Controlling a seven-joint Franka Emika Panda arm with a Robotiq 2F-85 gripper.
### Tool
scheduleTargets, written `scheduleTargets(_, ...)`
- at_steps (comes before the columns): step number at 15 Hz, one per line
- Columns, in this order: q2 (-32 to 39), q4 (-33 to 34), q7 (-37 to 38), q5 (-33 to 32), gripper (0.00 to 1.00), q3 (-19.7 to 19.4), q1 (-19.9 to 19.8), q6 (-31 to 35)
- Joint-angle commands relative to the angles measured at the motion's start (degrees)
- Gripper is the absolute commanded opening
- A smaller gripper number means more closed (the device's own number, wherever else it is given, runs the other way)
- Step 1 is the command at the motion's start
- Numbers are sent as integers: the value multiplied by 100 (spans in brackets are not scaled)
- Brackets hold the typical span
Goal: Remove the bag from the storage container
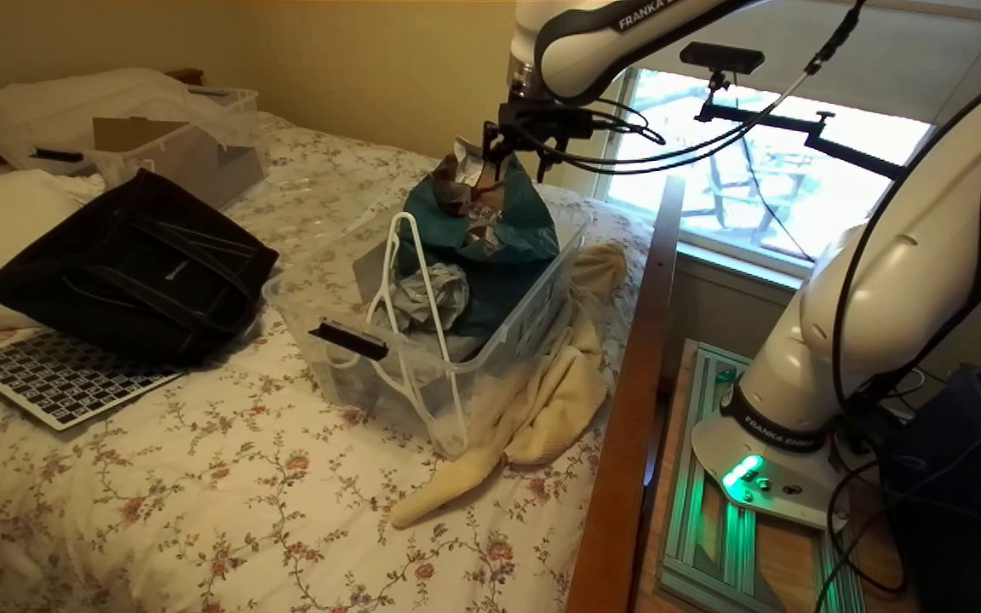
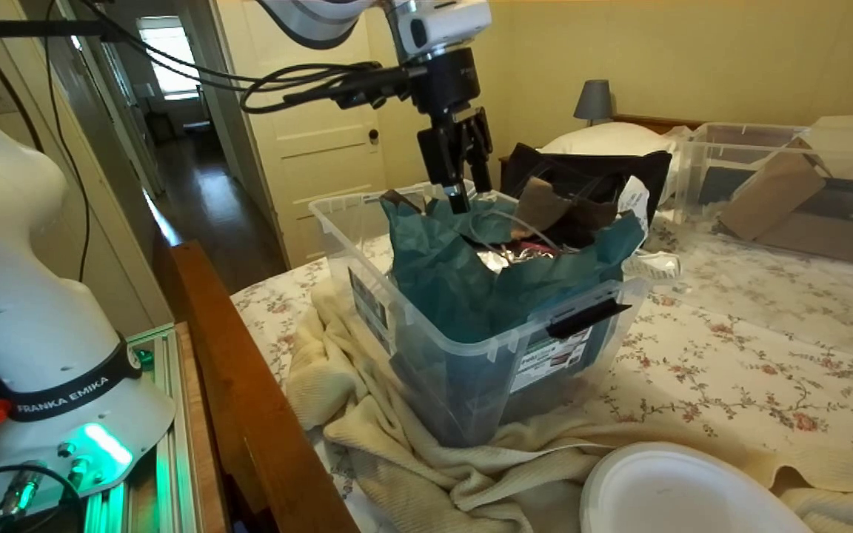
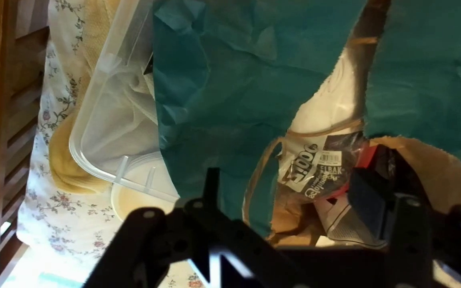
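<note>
In the wrist view, my fingers (image 3: 213, 183) stand apart, gripping nothing, over the mouth of a teal paper bag (image 3: 222, 108), where a thin handle (image 3: 255, 176) and a plastic packet (image 3: 310, 164) show. Whether they touch the paper, I cannot tell. I judge this to be the approach to the grasp, the bag not yet taken; next I should straddle one paper wall, close, and lift straight up — gently, since paper may tear.

In an exterior view, the bag sits inside a clear storage container (image 2: 471, 392), crumpled top above the rim. The surface (image 2: 730, 363), a floral-covered bed, carries the container and a bunched cream blanket (image 2: 356, 437). Behind are a pale door (image 2: 323, 178) and a grey lamp (image 2: 594, 101).

In an exterior view, a dark tote (image 1: 141, 264) lies tilted over part of a checkered board (image 1: 56, 383), near the container; behind my arm (image 1: 925, 230) — a bright window (image 1: 806, 187).
</note>
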Motion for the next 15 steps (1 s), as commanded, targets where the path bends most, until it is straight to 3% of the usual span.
scheduleTargets(1, 234, 181, -88, 45, 97, -119, 93, 124)
scheduleTargets(2, 270, 199, -75, 31, 93, -128, 92, 134)
scheduleTargets(3, 294, 210, -68, 27, 71, -135, 96, 140)
scheduleTargets(4, 319, 225, -55, 15, 70, -141, 97, 146)
scheduleTargets(13, 441, 295, -22, -23, 7, -198, 124, 120)
scheduleTargets(15, 449, 296, -25, -27, 0, -205, 134, 107)
